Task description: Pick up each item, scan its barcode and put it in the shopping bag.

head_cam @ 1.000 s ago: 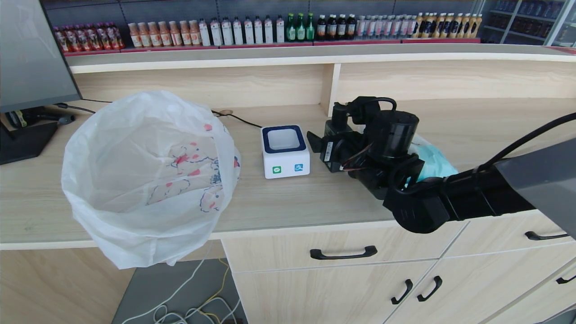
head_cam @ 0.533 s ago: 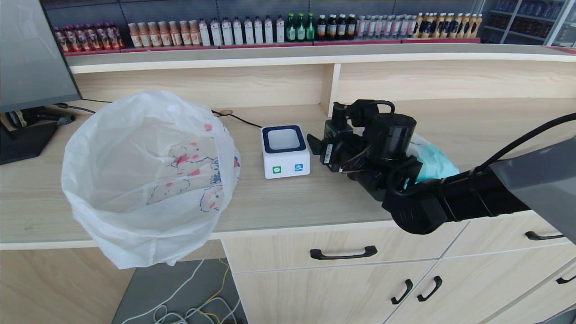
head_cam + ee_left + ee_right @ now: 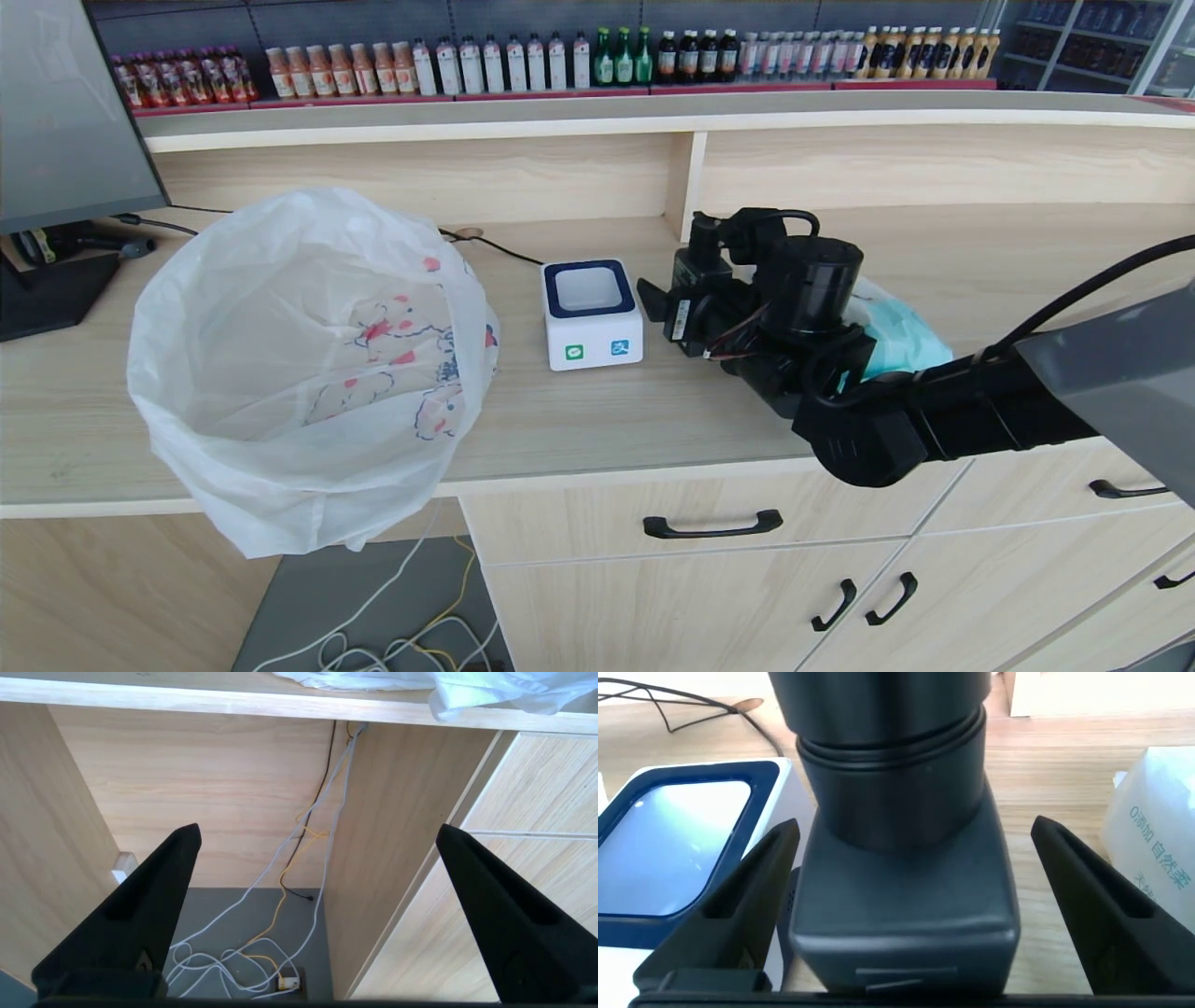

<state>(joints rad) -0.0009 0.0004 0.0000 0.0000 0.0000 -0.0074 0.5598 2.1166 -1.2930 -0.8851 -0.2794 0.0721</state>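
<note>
Left end effector (image 3: 318, 835): fingers wide apart, empty, below the light wooden surface (image 3: 607, 411).
White plastic shopping bag (image 3: 233, 280): open, overhanging the front edge of the surface.
Right end effector (image 3: 913, 826): wide open around the dark grey square-bodied bottle (image 3: 896, 859), not gripping it yet.
Bottle: upright, just beside the white blue-rimmed scanner box (image 3: 592, 317).
Change: the right arm crept slightly towards the bottle; closing on it seems next.

Bright, even light all round, soft shadows on the counter (image 3: 579, 420), pale glare on the scanner (image 3: 677, 845) top up close
</note>
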